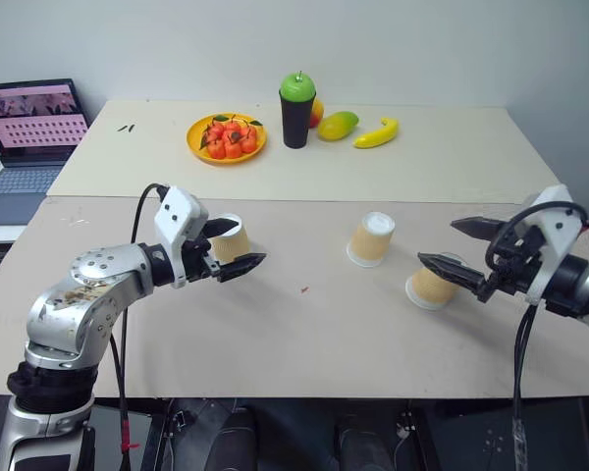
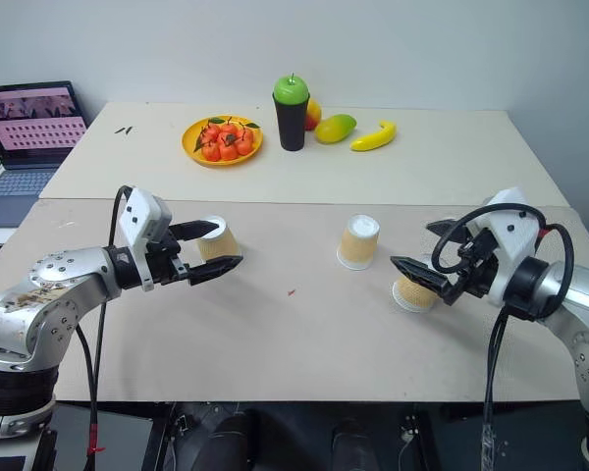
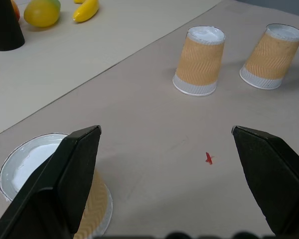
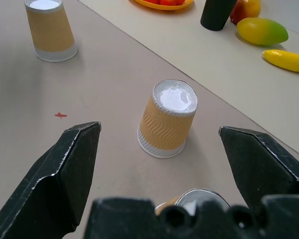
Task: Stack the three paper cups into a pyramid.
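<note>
On the near tabletop (image 1: 304,343), at about 9 o'clock, your left claw (image 1: 238,247) is hovering with its two black fingers spread wide and gripping nothing. The left paper cup (image 1: 233,238) is sitting upside down, white base up, just behind those fingers, partly hidden by them. Near the middle, at roughly 12 o'clock from the tabletop's centre, the middle paper cup (image 1: 371,238) is also standing inverted and well apart from both claws. Moving on toward 3 o'clock, the right paper cup (image 1: 429,287) is sitting inverted too, just beneath and behind the fingers of your right claw (image 1: 468,250), which is likewise hanging wide open and empty; whether a finger is touching that cup cannot be told. All three cups are standing separately on the tabletop, none stacked, so the pyramid is not yet begun. A small red speck (image 3: 209,158) is lying between the left and middle cups. On the far tabletop, from 10 to 1 o'clock, you are seeing a yellow plate of red fruit (image 1: 226,137), a black cup with a green apple (image 1: 296,108), a mango (image 1: 338,125) and a banana (image 1: 377,133); a laptop is beside that tabletop's left edge.
</note>
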Controlling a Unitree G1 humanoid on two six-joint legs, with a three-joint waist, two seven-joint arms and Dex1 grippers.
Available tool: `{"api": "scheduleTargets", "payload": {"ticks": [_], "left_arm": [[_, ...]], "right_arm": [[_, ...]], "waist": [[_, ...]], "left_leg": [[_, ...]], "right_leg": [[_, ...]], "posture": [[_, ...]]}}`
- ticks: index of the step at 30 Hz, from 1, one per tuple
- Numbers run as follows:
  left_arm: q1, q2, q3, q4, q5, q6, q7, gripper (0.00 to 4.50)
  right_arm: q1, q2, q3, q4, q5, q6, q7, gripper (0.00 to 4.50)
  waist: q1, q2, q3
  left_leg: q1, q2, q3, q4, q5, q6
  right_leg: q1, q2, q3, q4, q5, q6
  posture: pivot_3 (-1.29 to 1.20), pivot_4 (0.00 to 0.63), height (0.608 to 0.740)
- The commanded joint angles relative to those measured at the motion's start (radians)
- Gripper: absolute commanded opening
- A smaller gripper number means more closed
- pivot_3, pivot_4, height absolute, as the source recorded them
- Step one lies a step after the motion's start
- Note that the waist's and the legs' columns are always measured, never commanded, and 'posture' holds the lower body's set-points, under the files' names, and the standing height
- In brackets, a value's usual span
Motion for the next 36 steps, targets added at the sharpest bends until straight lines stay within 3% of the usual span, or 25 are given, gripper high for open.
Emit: {"api": "scheduleTargets", "payload": {"ticks": [1,13,26,36], "left_arm": [[-0.004,0.010,0.045,-0.057,-0.038,0.021,0.018,4.50],[-0.132,-0.024,0.037,-0.047,-0.083,0.057,0.089,4.50],[-0.207,-0.032,-0.026,0.003,-0.095,0.063,0.046,4.50],[-0.230,-0.012,-0.074,0.003,-0.066,0.059,0.028,4.50]], "right_arm": [[-0.028,-0.055,-0.022,-0.007,0.035,0.025,0.026,4.47],[-0.082,-0.063,0.026,-0.011,0.055,0.063,-0.039,4.47],[0.147,-0.049,-0.142,0.087,-0.066,-0.060,-0.030,4.47],[0.212,0.038,-0.065,0.084,-0.051,-0.094,-0.025,4.47]], "waist": [[-0.001,0.000,0.000],[0.003,0.000,0.000],[0.002,0.000,0.000],[-0.001,0.000,0.000]], "left_leg": [[0.000,0.000,0.000,0.000,0.000,0.000],[-0.001,0.002,-0.001,0.003,0.000,0.001],[-0.001,0.002,-0.001,0.004,-0.001,0.001],[0.000,0.002,-0.001,0.005,-0.001,0.001]], "right_leg": [[0.000,0.000,0.000,0.000,0.000,0.000],[0.001,0.004,0.002,0.001,0.001,-0.002],[0.001,0.005,0.003,0.003,0.001,-0.002],[0.001,0.006,0.004,0.004,0.001,-0.002]], "posture": [[0.00,0.150,0.735],[0.00,0.150,0.735],[0.00,0.150,0.735],[0.00,0.150,0.735]]}}
